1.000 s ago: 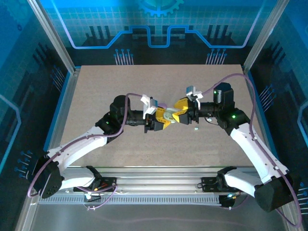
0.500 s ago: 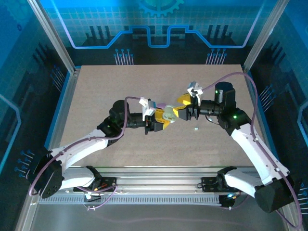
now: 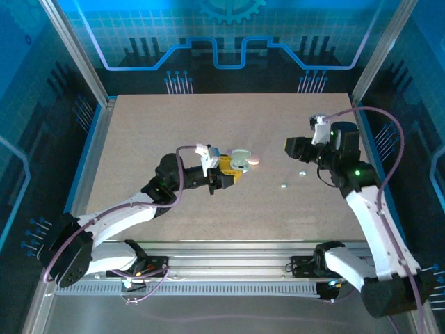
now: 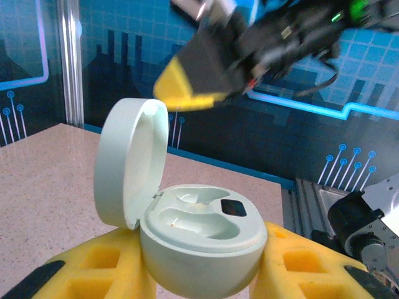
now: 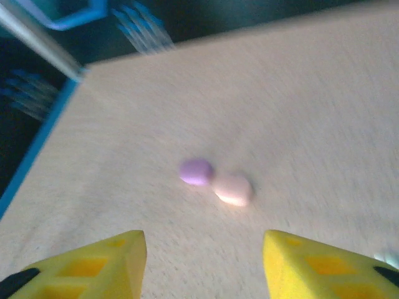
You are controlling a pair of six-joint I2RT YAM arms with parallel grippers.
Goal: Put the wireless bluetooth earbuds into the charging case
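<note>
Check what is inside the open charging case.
Inside the charging case: two pale moulded wells, both looking empty, and a small dark window. The rim hides the wells' nearest floor.

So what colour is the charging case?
The case is pale mint-white, best in left wrist view.

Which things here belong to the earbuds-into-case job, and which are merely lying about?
Job:
- pale green round charging case, lid open
- two tiny pale nubs, likely earbuds
- left pincer, gripping the case
- right pincer, open

Just there:
- purple round case, closed
- pink round case, closed
- tan speckled tabletop
- purple cables
- silver aluminium frame rail
</note>
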